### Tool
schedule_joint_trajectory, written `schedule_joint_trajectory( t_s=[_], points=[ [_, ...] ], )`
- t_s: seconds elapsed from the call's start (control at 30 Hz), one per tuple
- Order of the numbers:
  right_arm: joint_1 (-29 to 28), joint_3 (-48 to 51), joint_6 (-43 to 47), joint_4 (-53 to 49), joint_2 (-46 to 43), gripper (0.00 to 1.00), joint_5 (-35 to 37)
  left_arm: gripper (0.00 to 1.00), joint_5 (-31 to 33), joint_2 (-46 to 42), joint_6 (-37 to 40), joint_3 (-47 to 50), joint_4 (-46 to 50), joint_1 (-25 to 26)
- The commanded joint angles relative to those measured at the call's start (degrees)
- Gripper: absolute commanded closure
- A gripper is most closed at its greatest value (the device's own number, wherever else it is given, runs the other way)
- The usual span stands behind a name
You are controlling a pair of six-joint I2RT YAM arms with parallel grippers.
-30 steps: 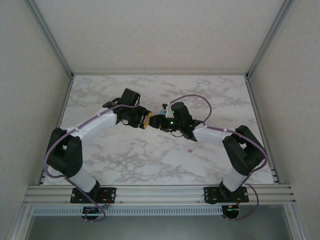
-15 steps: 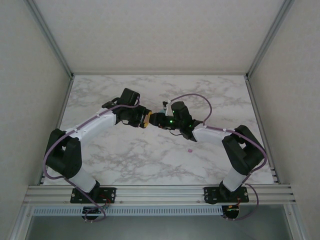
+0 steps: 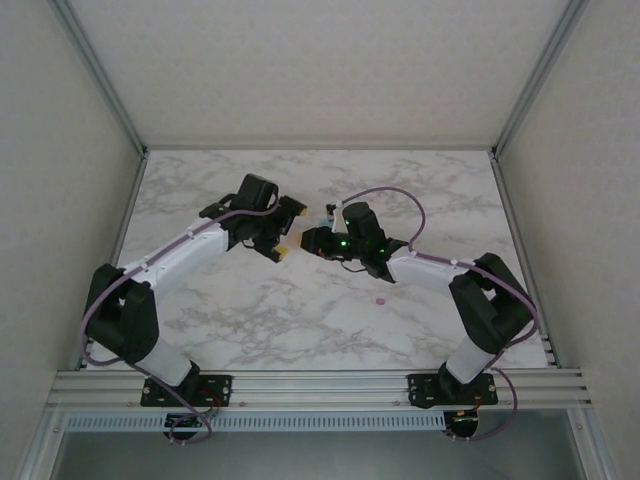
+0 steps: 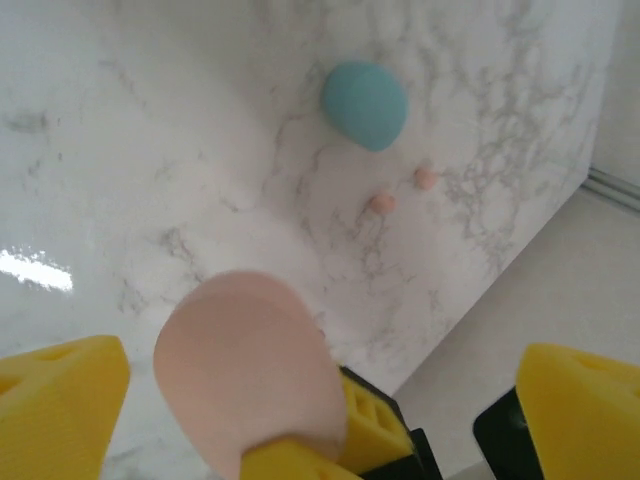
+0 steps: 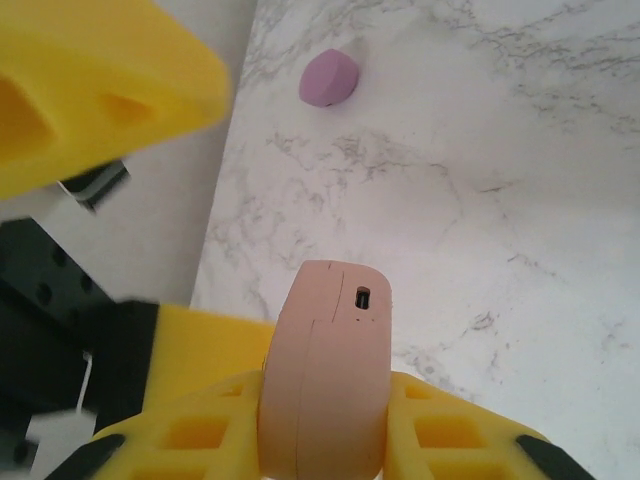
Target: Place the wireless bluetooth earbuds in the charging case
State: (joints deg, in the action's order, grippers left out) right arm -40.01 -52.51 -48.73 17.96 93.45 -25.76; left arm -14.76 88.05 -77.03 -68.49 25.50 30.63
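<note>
The peach charging case (image 5: 330,330) stands on edge, closed, clamped between the yellow fingers of my right gripper (image 5: 325,405) above the marble table. In the left wrist view the same case (image 4: 245,360) hangs between the wide-apart fingers of my open left gripper (image 4: 320,385), which do not touch it. Seen from above, the left gripper (image 3: 288,232) and right gripper (image 3: 308,240) face each other at mid-table. Two peach earbuds (image 4: 381,203) (image 4: 425,177) lie loose on the table beside a teal case (image 4: 364,104).
A lilac rounded case (image 5: 328,78) rests on the marble table (image 5: 480,160) near its edge. A small pink piece (image 3: 379,299) lies in front of the right arm. White walls and a metal frame close in the table (image 3: 250,320).
My left gripper has opened and let go of the peach case, drawing slightly back to the left. The right gripper has closed on the case and now holds it alone.
</note>
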Motion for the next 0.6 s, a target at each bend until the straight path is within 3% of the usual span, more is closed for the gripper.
schedule_joint_trajectory(
  t_s=[0.0, 0.1, 0.23, 0.3, 0.37, 0.47, 0.57],
  points=[
    [3.18, -2.33, -0.14, -2.46, -5.56, 0.8, -7.16, 0.0, 12.31, -9.16, 19.27, -1.4, -2.59, 0.39],
    [7.73, -3.21, -2.43, -4.15, -8.04, 0.8, -16.2, 0.0, 19.45, -18.68, 33.5, 4.42, -11.05, 0.4],
    [13.25, -6.28, -6.58, -5.05, -9.44, 0.79, -28.72, 0.0, 18.85, -29.46, 54.05, 15.69, -29.89, 0.32],
    [15.11, -8.44, -8.56, -5.55, -9.51, 0.79, -33.85, 0.0, 11.52, -32.85, 68.08, 19.91, -36.24, 0.29],
    [16.44, -11.15, -9.91, -7.41, -9.18, 0.79, -37.8, 0.0, 2.39, -34.56, 80.62, 19.69, -32.34, 0.22],
    [17.32, -14.16, -12.9, -8.1, -8.46, 0.79, -41.21, 0.03, -5.35, -34.02, 90.56, 16.97, -23.47, 0.22],
    [17.33, -15.86, -18.13, -4.93, -7.32, 0.78, -44.06, 0.09, -10.07, -33.84, 92.53, 18.06, -25.89, 0.22]
  ],
)
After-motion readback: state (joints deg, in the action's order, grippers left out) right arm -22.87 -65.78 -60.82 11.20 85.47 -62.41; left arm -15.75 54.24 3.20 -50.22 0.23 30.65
